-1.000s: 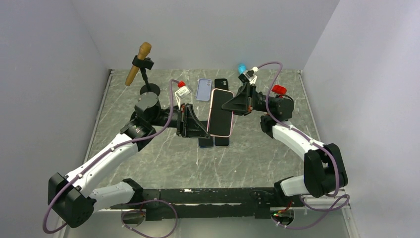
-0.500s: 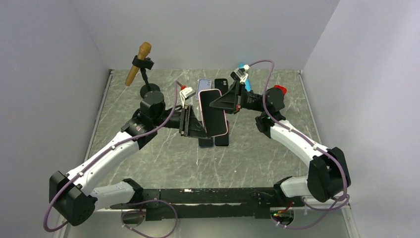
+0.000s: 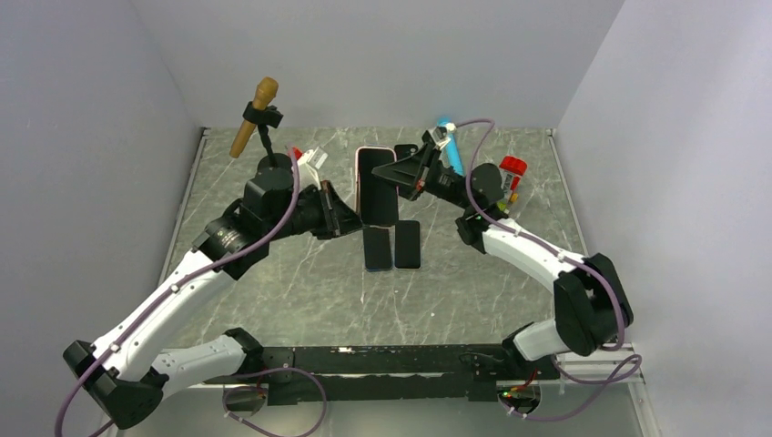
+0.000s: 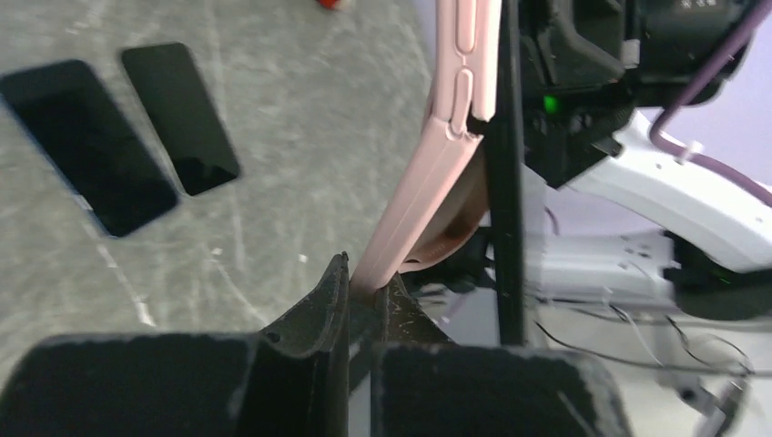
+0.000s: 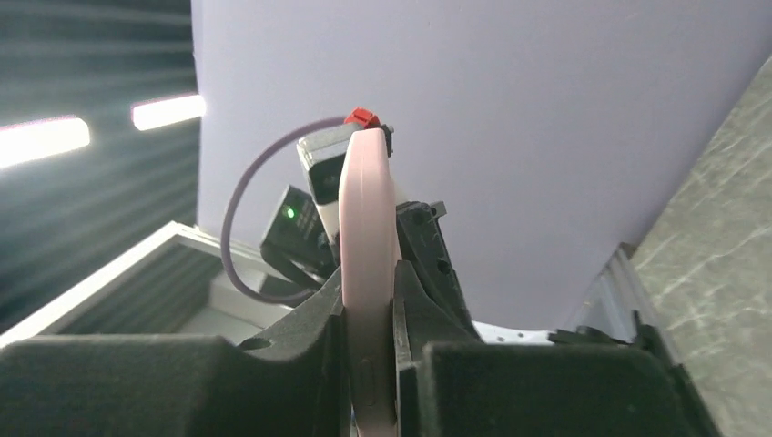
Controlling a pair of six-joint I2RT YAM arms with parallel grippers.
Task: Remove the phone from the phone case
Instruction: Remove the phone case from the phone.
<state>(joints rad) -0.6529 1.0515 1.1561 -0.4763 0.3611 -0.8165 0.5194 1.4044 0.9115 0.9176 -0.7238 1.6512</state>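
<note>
The phone (image 3: 377, 185), dark screen in a pink case (image 3: 359, 182), is held in the air above the back middle of the table between both grippers. My left gripper (image 3: 350, 217) is shut on the case's lower left edge. In the left wrist view my gripper (image 4: 369, 289) pinches the pink case (image 4: 428, 173), which bends away from the phone's thin black edge (image 4: 505, 182). My right gripper (image 3: 401, 173) is shut on the phone's upper right side. In the right wrist view my gripper (image 5: 369, 305) clamps across the pink edge (image 5: 366, 209).
Two bare black phones (image 3: 378, 248) (image 3: 407, 244) lie flat on the marble table (image 3: 273, 291) under the held phone, also in the left wrist view (image 4: 86, 146) (image 4: 179, 118). A microphone on a stand (image 3: 256, 114) is at the back left. A blue object (image 3: 447, 141) and a red-capped item (image 3: 512, 168) are at the back right.
Both arms have carried the phone left and toward the back. It has swung more upright. Both grippers have kept their hold.
</note>
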